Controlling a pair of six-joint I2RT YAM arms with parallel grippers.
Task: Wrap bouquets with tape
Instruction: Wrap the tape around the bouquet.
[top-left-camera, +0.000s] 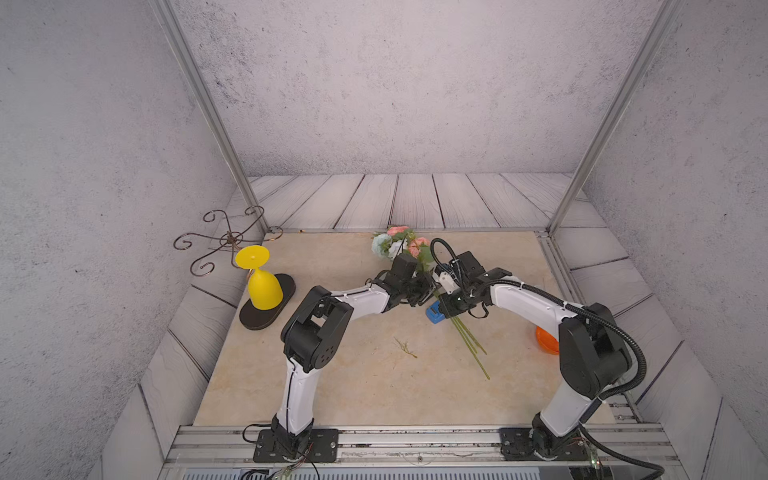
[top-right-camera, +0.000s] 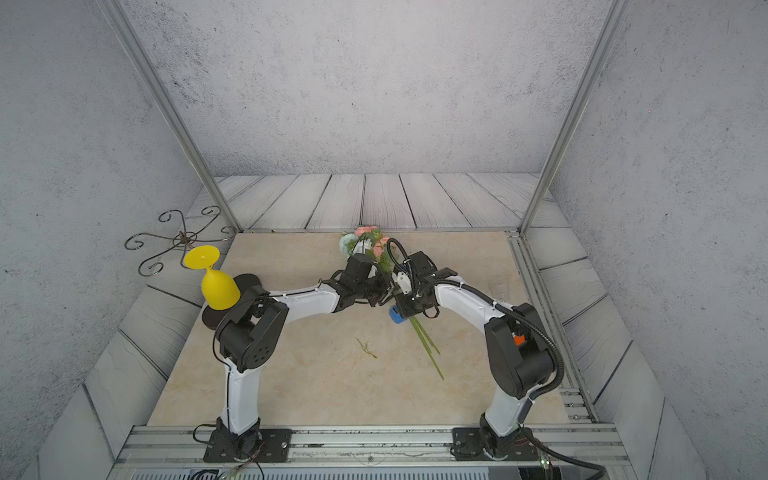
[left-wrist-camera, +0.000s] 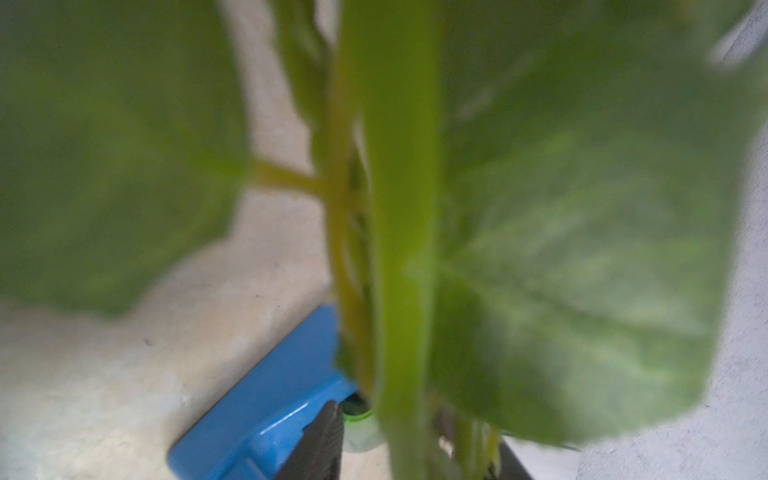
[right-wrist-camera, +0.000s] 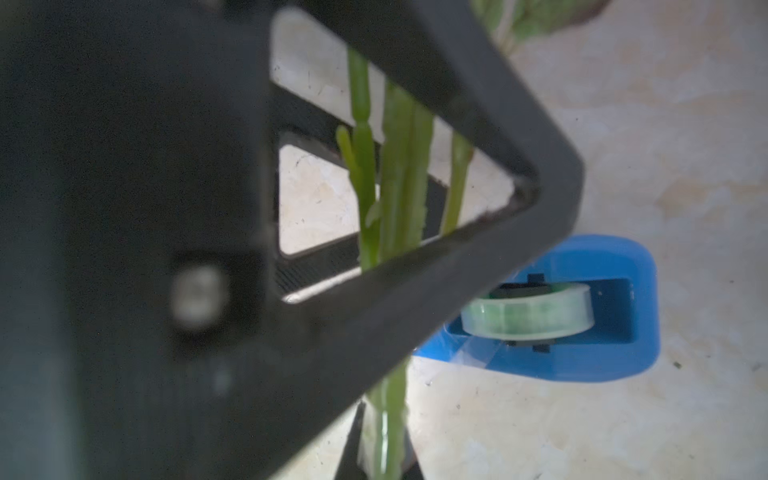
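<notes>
A bouquet lies slanted across the middle of the tabletop (top-left-camera: 353, 386), blooms toward the rear wall, stem ends toward the arm bases. At far left you see 1 yellow goblet (top-left-camera: 264, 289) upside down on a black oval base (top-left-camera: 254, 322). Next, your left tool (left-wrist-camera: 417, 451) straddles the stems just below the leaves; its fingers (left-wrist-camera: 320, 440) stand apart, with a sliver of gap beside the stems. A loose green sprig (top-left-camera: 405, 347) lies nearer the arm bases. The tape (right-wrist-camera: 525, 311) sits in its blue dispenser (top-left-camera: 434, 313) just beside the stems, a clear strip leading off the roll. Your right tool (right-wrist-camera: 380, 453) is pressed together, pinching the stems. At far right, an orange round object (top-left-camera: 546, 340) lies partly hidden behind your right arm.
</notes>
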